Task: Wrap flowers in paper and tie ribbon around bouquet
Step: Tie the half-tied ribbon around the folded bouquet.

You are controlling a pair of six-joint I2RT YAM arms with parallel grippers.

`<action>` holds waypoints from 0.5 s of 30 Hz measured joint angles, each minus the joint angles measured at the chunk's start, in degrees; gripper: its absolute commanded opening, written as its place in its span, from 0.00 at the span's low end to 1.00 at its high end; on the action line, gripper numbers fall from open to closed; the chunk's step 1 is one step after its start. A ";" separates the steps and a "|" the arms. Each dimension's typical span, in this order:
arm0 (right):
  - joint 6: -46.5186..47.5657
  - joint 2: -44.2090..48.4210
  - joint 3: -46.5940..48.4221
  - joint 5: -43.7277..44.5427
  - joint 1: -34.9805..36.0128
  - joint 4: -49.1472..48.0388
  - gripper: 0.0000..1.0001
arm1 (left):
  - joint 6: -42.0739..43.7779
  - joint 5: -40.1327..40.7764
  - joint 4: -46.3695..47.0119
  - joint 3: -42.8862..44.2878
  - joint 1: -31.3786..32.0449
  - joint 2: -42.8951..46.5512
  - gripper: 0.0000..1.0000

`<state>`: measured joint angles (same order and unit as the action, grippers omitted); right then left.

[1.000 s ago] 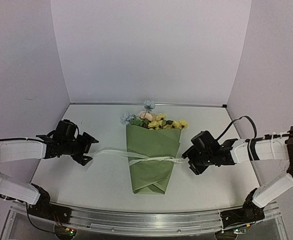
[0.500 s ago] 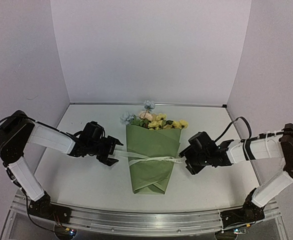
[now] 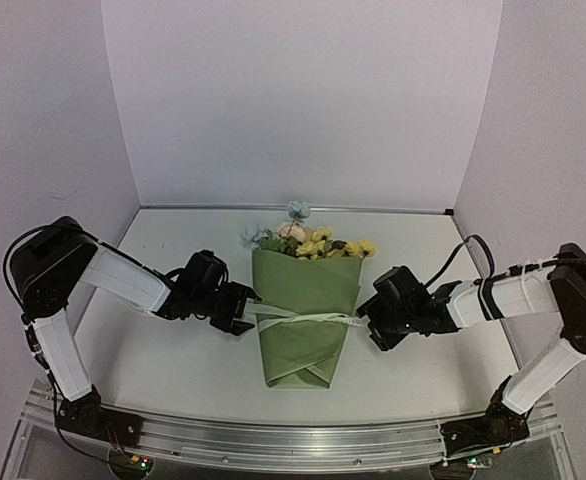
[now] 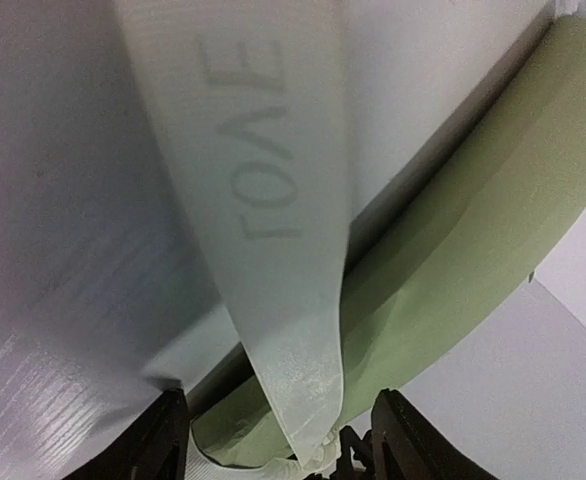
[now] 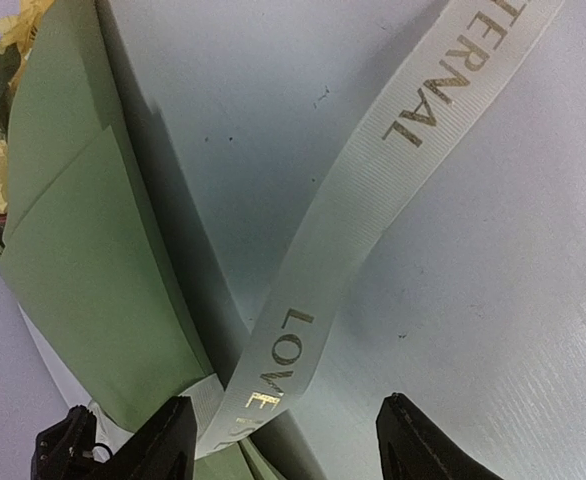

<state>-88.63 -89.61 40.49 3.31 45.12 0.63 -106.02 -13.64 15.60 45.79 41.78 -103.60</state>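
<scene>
Overhead, the bouquet (image 3: 303, 330) lies mid-counter (image 3: 173, 370), left tool (image 3: 245, 312) and right tool (image 3: 366, 322) beside its waist. Left wrist: jaws apart around the limp, light ribbon (image 4: 263, 200). Right wrist: jaws apart too; ribbon looks slippery, best pinched flat near the paper (image 5: 83, 260).

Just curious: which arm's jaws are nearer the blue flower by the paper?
Left. The left arm is at the bouquet edge nearest the blue flower; the right arm, opposite.
</scene>
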 measured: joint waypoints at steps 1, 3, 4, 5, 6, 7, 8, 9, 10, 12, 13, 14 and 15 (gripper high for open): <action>0.01 -0.14 0.00 -0.01 0.00 -0.23 0.64 | -0.67 0.10 0.70 0.01 0.02 -0.43 0.53; 0.03 -0.43 0.02 -0.09 0.00 -0.59 0.63 | -0.96 0.50 1.54 0.09 0.02 -0.99 0.47; 0.03 -0.50 0.02 -0.13 0.00 -0.71 0.63 | -1.11 0.84 1.65 0.20 0.02 -1.27 0.43; 0.05 -0.54 0.02 -0.16 0.00 -0.78 0.63 | -1.43 1.18 1.99 0.26 0.02 -1.52 0.40; 0.05 -0.59 0.04 -0.18 0.00 -0.93 0.62 | -1.54 1.64 2.32 0.27 0.02 -1.79 0.37; 0.06 -0.67 0.09 -0.20 0.00 -1.05 0.62 | -1.68 1.99 2.62 0.26 0.02 -2.03 0.36; 0.07 -0.77 0.14 -0.24 0.00 -1.19 0.62 | -1.84 2.33 2.89 0.24 0.02 -2.24 0.38; 0.06 -0.90 0.16 -0.34 0.00 -1.41 0.62 | -1.93 2.76 3.23 0.21 0.02 -2.45 0.42; 0.07 -1.06 0.19 -0.39 0.00 -1.63 0.62 | -1.95 3.19 3.71 0.15 0.02 -2.58 0.47; 0.07 -1.40 0.22 -0.61 0.00 -2.05 0.61 | -1.85 4.00 4.94 -0.19 0.04 -2.57 0.48; 0.07 -1.49 0.22 -0.69 0.00 -2.28 0.61 | -1.89 4.55 5.53 -0.47 0.04 -2.51 0.48; 0.07 -1.55 0.22 -0.78 0.00 -2.48 0.61 | -2.03 4.94 6.56 -0.96 0.04 -2.41 0.49; 0.06 -1.58 0.22 -0.83 0.00 -2.76 0.60 | -2.09 5.36 7.41 -1.71 0.04 -2.21 0.49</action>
<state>-88.57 -91.18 40.71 2.48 45.12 -2.13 -108.11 -8.28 23.01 44.08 41.82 -105.81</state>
